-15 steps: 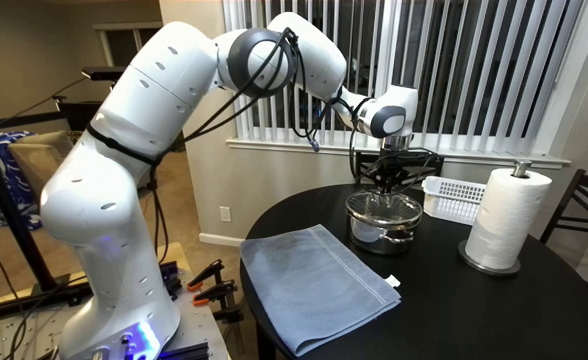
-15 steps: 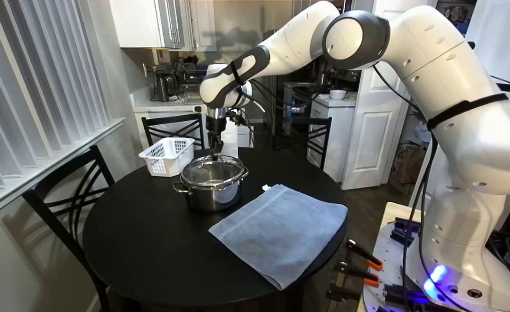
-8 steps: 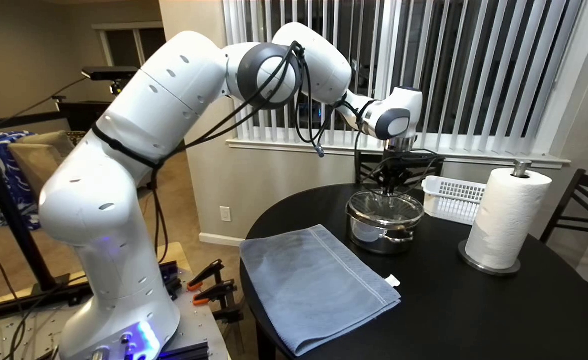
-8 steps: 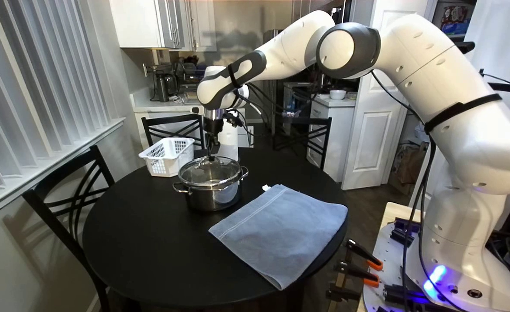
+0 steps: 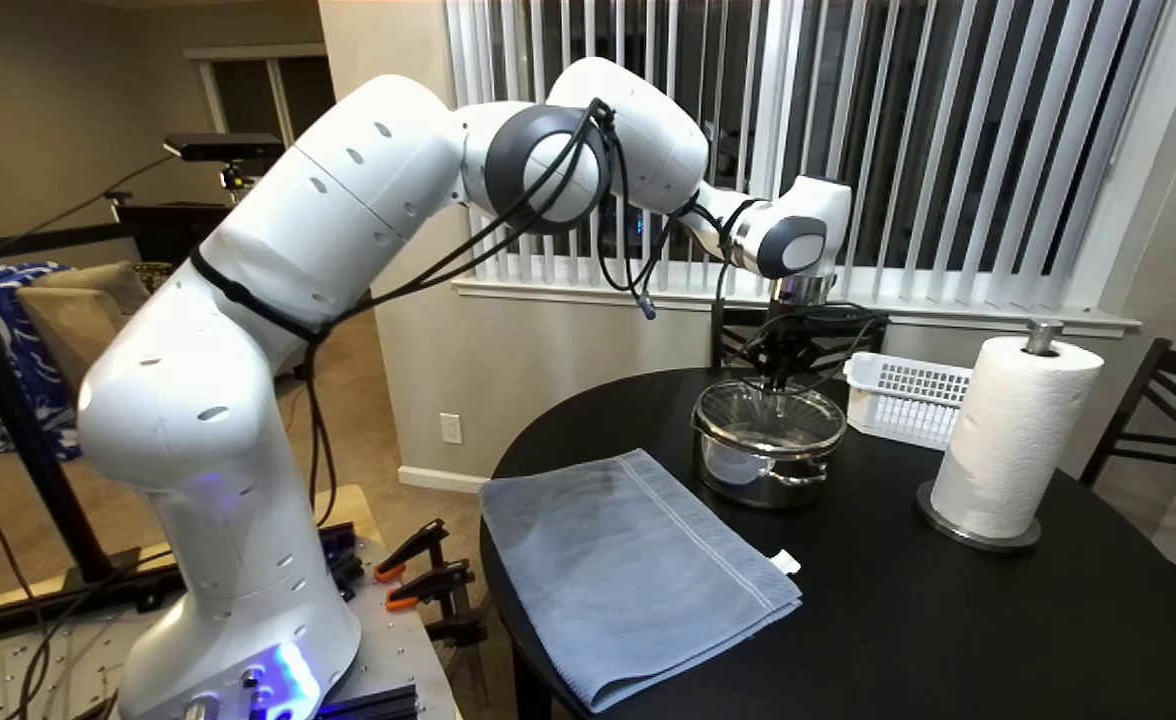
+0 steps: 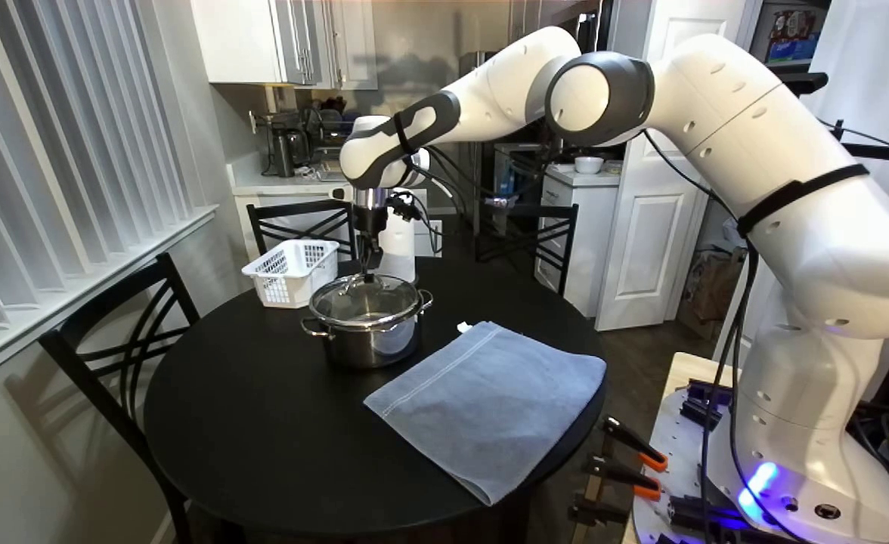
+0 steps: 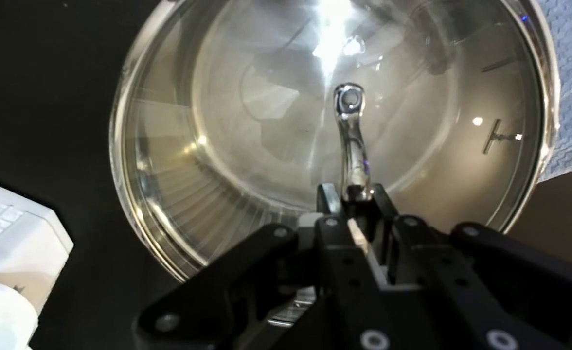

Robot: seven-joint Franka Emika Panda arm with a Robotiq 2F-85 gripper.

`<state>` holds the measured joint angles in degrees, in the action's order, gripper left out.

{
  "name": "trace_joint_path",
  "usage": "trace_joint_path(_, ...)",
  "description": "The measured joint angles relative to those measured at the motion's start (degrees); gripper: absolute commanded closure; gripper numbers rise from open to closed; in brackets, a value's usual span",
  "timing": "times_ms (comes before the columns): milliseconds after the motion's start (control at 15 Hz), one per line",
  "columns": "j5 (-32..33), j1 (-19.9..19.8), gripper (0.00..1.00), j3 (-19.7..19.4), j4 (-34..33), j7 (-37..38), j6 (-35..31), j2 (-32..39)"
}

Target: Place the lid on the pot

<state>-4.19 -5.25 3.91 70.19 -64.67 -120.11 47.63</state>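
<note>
The glass lid (image 5: pixel 763 425) with its metal rim lies over the top of the steel pot (image 5: pixel 748 482), almost level. In an exterior view the lid (image 6: pixel 357 304) reaches a little past the left of the pot (image 6: pixel 369 349); I cannot tell whether its rim is fully seated. My gripper (image 5: pixel 775 385) points down over the lid, as an exterior view also shows (image 6: pixel 370 277). In the wrist view the fingertips of the gripper (image 7: pixel 357 197) stand either side of the near end of the lid's metal loop handle (image 7: pixel 351 141), closed on it. The pot's inside shows through the glass.
A white slatted basket (image 5: pixel 903 400) stands close behind the pot. A paper towel roll (image 5: pixel 1018 440) on a stand is beside it. A folded blue-grey towel (image 5: pixel 638 570) lies in front on the round black table (image 5: pixel 948 640). Chairs stand around the table.
The arm has come lower. The gripper and lid have shifted slightly together, leftward and a touch down in an exterior view, settling over the pot. Pot, towel and basket have not moved.
</note>
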Motion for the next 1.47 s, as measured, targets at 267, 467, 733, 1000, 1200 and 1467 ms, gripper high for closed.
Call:
trace_joint_path(267,0.0,0.0,0.94,-0.1,-1.4,0.0,2.2,0.8)
trace_joint_path(467,0.1,0.0,0.94,-0.3,-2.5,0.0,5.4,1.3)
trace_joint_path(733,0.1,0.0,0.94,-0.4,-4.0,0.0,7.2,2.1)
trace_joint_path(1000,0.1,0.0,0.52,-0.4,-4.7,0.0,7.9,2.5)
trace_joint_path(1200,0.1,0.0,0.33,-0.4,-5.8,0.0,8.2,2.5)
trace_joint_path(1467,0.2,0.0,0.08,-0.5,-6.3,0.0,7.9,2.1)
